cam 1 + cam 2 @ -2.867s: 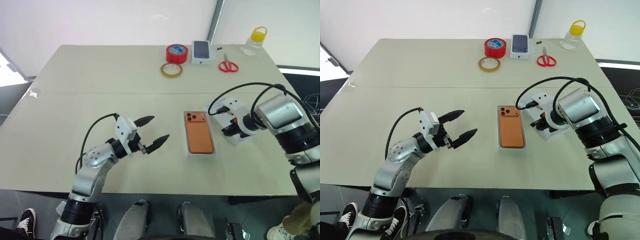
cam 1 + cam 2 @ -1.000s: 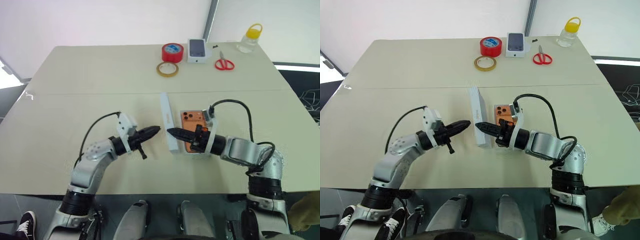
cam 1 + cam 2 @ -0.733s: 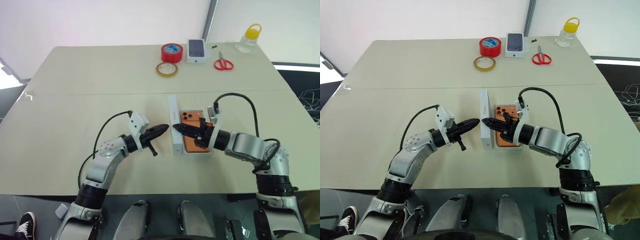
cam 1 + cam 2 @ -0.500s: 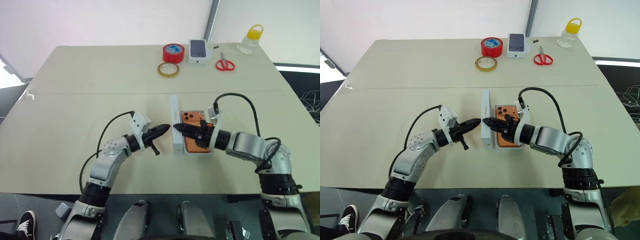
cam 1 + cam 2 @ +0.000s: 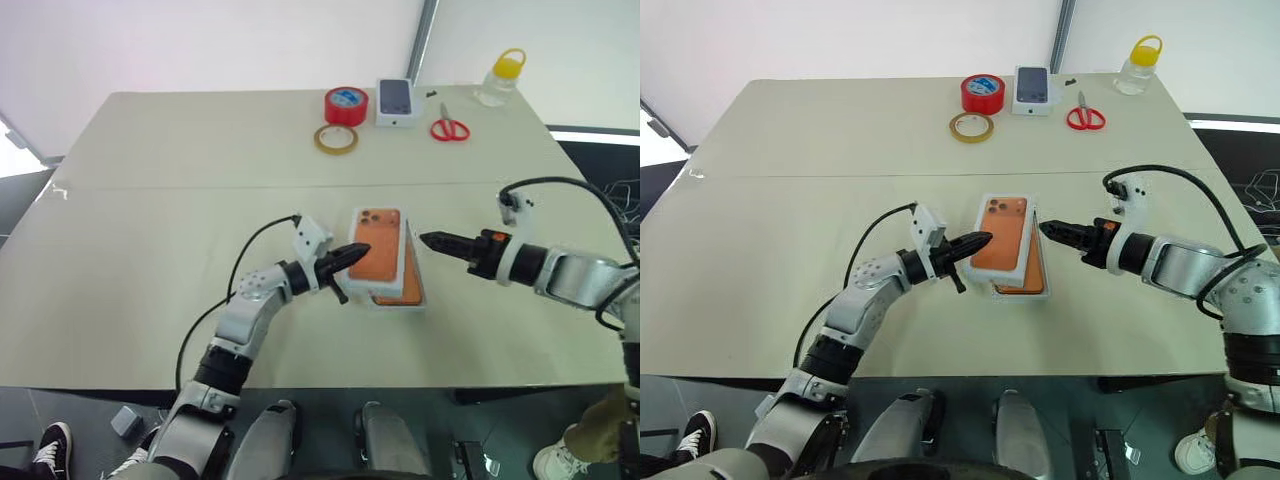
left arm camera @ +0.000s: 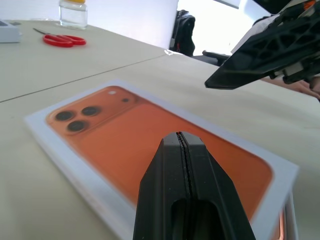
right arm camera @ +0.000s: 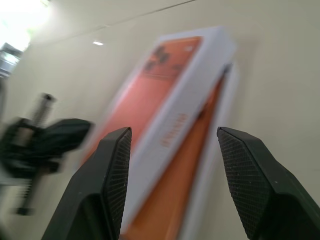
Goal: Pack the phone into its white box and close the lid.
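While the left gripper (image 5: pixel 352 257), fingers pressed together, is touching the lid's (image 5: pixel 381 246) near-left edge, the right gripper (image 7: pixel 172 150) is hanging open just beside it. Askew over the white box (image 5: pixel 1025 290), the lid is hiding most of the phone (image 5: pixel 411 280), mid-bench.

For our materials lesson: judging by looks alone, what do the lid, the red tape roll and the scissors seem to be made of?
Lid: likely matt printed cardboard, with crisp thin white edges and an orange phone picture on top.
Red tape roll: probably glossy plastic tape, wound in a smooth, shiny red ring.
Scissors: red handles look like moulded plastic; the blades, too small to judge, are presumably metal.
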Robot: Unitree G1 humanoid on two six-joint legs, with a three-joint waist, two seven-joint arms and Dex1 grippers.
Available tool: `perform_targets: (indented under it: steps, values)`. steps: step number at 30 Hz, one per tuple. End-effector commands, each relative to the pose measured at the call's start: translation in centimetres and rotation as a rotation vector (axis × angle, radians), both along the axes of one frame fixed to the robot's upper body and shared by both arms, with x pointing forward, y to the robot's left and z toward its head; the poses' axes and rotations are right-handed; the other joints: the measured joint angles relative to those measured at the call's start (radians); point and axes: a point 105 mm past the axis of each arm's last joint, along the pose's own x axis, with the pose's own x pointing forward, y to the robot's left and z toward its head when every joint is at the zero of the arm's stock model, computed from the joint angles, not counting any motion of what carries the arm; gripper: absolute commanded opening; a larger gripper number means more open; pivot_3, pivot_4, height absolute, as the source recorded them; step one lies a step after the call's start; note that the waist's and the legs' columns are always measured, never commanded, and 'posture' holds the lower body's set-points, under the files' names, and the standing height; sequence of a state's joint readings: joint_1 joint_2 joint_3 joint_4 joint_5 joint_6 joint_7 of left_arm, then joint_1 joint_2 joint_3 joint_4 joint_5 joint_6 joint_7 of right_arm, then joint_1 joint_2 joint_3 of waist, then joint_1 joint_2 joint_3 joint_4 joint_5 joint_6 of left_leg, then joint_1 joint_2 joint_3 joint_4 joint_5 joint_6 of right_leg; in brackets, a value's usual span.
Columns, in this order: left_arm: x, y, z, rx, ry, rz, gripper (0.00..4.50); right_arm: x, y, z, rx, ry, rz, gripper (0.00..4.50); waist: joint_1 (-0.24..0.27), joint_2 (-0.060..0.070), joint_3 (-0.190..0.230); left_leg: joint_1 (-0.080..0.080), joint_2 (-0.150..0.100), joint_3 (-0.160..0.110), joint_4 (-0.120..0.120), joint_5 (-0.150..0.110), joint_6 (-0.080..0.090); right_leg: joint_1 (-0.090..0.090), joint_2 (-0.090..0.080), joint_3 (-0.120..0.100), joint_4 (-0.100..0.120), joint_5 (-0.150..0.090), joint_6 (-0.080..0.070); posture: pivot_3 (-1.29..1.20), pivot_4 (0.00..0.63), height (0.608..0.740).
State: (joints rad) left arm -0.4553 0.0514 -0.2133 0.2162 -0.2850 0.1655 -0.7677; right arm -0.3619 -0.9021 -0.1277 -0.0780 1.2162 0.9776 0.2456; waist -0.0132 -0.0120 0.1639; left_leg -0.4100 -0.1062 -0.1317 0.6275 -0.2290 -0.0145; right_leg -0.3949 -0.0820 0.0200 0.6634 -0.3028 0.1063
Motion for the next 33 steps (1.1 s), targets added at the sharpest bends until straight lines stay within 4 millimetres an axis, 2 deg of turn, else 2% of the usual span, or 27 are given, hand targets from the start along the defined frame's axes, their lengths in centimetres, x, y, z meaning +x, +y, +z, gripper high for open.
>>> perform_targets:
  steps: [1,2,3,5,7,8,10,11,14,18,22,24,28,33]
  values:
    - [0.1,-0.5,1.6,-0.026,-0.058,-0.019,0.00,0.5,0.8,0.6,-0.204,-0.165,0.068,2.83,0.000,0.000,0.000,0.000,0.000,0.000,0.000,0.000,0.000,0.000,0.000,0.000,0.000,0.000,0.000,0.00,0.150,0.740]
    - [0.2,-0.2,1.9,-0.027,-0.069,-0.013,0.00,0.7,1.2,0.4,-0.245,-0.193,0.084,2.83,0.000,0.000,0.000,0.000,0.000,0.000,0.000,0.000,0.000,0.000,0.000,0.000,0.000,0.000,0.000,0.00,0.150,0.740]
    - [0.2,0.0,2.1,-0.029,-0.073,-0.008,0.00,0.9,1.4,0.4,-0.274,-0.225,0.090,2.29,0.000,0.000,0.000,0.000,0.000,0.000,0.000,0.000,0.000,0.000,0.000,0.000,0.000,0.000,0.000,0.00,0.150,0.740]
    - [0.6,0.9,2.5,-0.037,-0.069,0.013,0.00,1.5,1.6,0.2,-0.317,-0.272,0.087,1.49,0.001,0.000,0.000,0.000,0.000,0.000,0.000,0.000,0.000,0.000,0.000,0.000,0.000,0.000,0.000,0.00,0.150,0.740]
    - [1.3,2.1,3.0,-0.039,-0.074,0.058,0.00,2.0,1.7,-0.2,-0.422,-0.328,0.094,0.35,0.002,-0.001,0.001,0.000,0.000,0.000,0.000,0.000,0.000,0.000,0.000,0.000,0.000,0.000,0.000,0.00,0.150,0.740]
    - [1.8,2.7,3.1,-0.038,-0.069,0.086,0.00,2.2,1.8,-0.4,-0.445,-0.347,0.094,0.07,0.002,-0.001,0.001,0.000,0.000,0.000,0.000,0.000,0.000,0.000,0.000,0.000,0.000,0.000,0.000,0.00,0.150,0.740]
    - [2.7,3.7,3.2,-0.036,-0.066,0.143,0.00,2.5,1.9,-0.4,-0.446,-0.361,0.075,0.07,0.003,-0.001,0.001,0.000,0.000,-0.001,0.000,0.000,-0.001,-0.001,0.000,0.001,0.000,0.000,0.000,0.00,0.150,0.740]
    - [3.9,4.9,3.0,-0.005,-0.066,0.221,0.00,2.7,2.0,-0.8,-0.474,-0.370,0.076,0.07,0.003,-0.001,0.001,0.000,0.000,-0.001,0.000,0.000,-0.001,-0.001,0.000,0.001,0.000,0.000,0.000,0.00,0.150,0.740]
    - [6.0,7.3,1.8,0.115,-0.074,0.360,0.00,3.2,2.6,-1.5,-0.510,-0.375,0.078,0.07,0.003,-0.002,0.001,0.000,-0.001,-0.001,0.001,0.000,-0.001,0.000,0.000,0.001,0.000,0.000,0.000,0.00,0.150,0.740]
    - [7.1,7.6,0.1,0.222,-0.061,0.392,0.00,3.3,3.0,-1.6,-0.539,-0.388,0.090,0.07,0.004,-0.002,0.001,0.000,-0.001,-0.001,0.000,0.000,-0.001,-0.001,0.000,0.001,0.000,0.000,0.000,0.00,0.150,0.740]
    - [7.8,7.4,-1.5,0.266,0.011,0.387,0.00,3.3,3.5,-1.5,-0.540,-0.402,0.108,0.07,0.007,-0.002,0.002,0.000,-0.001,-0.001,0.001,0.000,-0.001,-0.001,-0.001,0.001,0.000,0.000,0.000,0.00,0.150,0.740]
    - [7.4,6.3,-2.4,0.270,0.071,0.331,0.00,3.2,3.6,-1.5,-0.551,-0.406,0.118,0.07,0.006,-0.002,0.002,0.000,-0.002,-0.001,0.001,0.000,-0.001,-0.001,-0.001,0.001,0.000,0.000,0.000,0.00,0.150,0.740]
    - [6.9,4.6,-2.2,0.184,0.162,0.254,0.00,3.0,3.6,-1.7,-0.564,-0.408,0.125,0.07,0.005,-0.002,0.002,0.000,-0.002,-0.001,0.001,0.000,-0.001,-0.001,-0.001,0.000,0.000,0.000,0.000,0.00,0.150,0.740]
    - [5.1,2.2,-3.3,0.217,0.229,0.114,0.00,3.0,3.6,-1.5,-0.566,-0.413,0.121,0.07,0.003,-0.002,0.001,0.000,-0.002,-0.001,0.001,0.000,-0.001,-0.001,-0.001,0.000,0.001,0.000,0.001,0.00,0.150,0.740]
